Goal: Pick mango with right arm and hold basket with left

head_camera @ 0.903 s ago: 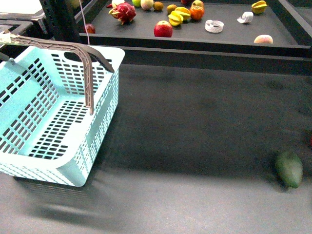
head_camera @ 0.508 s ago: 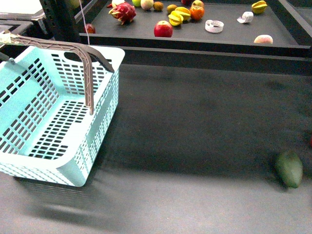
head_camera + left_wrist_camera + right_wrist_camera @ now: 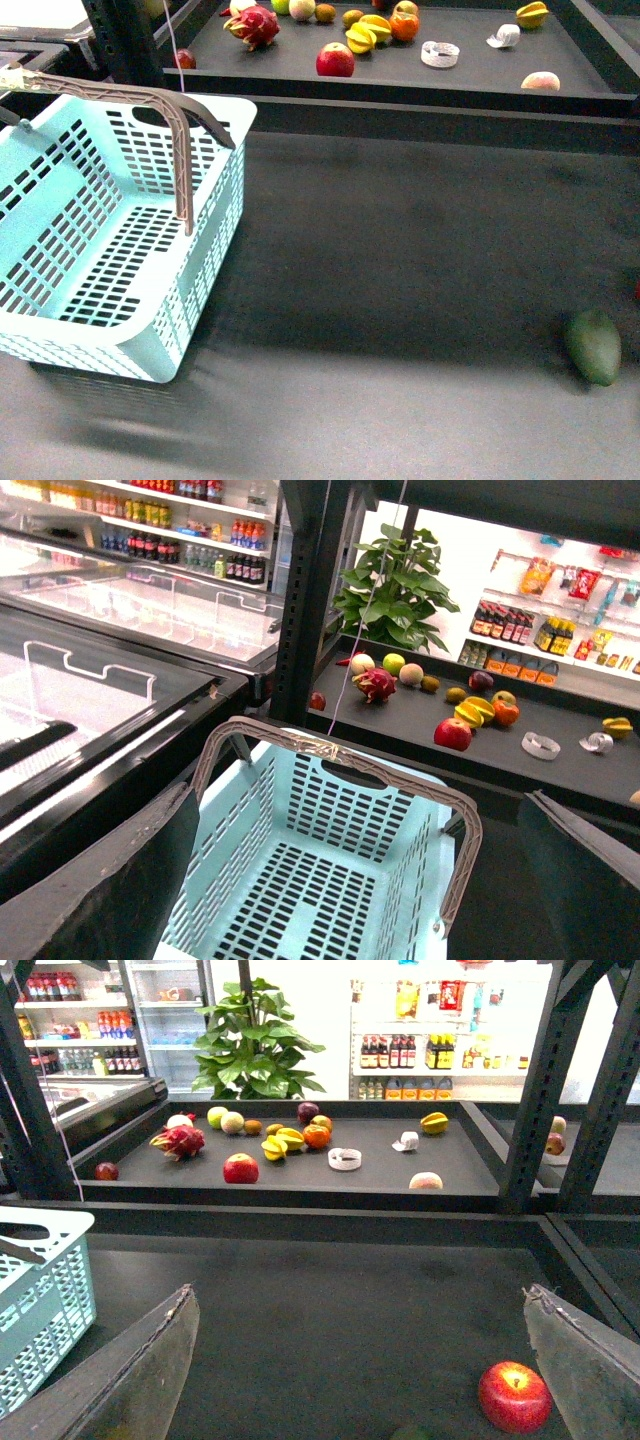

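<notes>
- The basket (image 3: 120,330) stands near left, with its handle up; the left gripper (image 3: 357,794) is above it, fingers wide and empty.
- The bare tabletop (image 3: 400,260) runs rightward; the right gripper (image 3: 360,1290) is spread wide and empty.
- A green fruit (image 3: 593,346) lies by the near-right edge.
- I cannot tell the mango among the fruit on the far shelf (image 3: 400,95).

Dark grey jaws, flat (edges scuffed pale)

Probably a supermarket: bottle-lined shelves (image 3: 180,525), a glass-topped freezer (image 3: 150,610), loose fruit (image 3: 240,1168) on display.
</notes>
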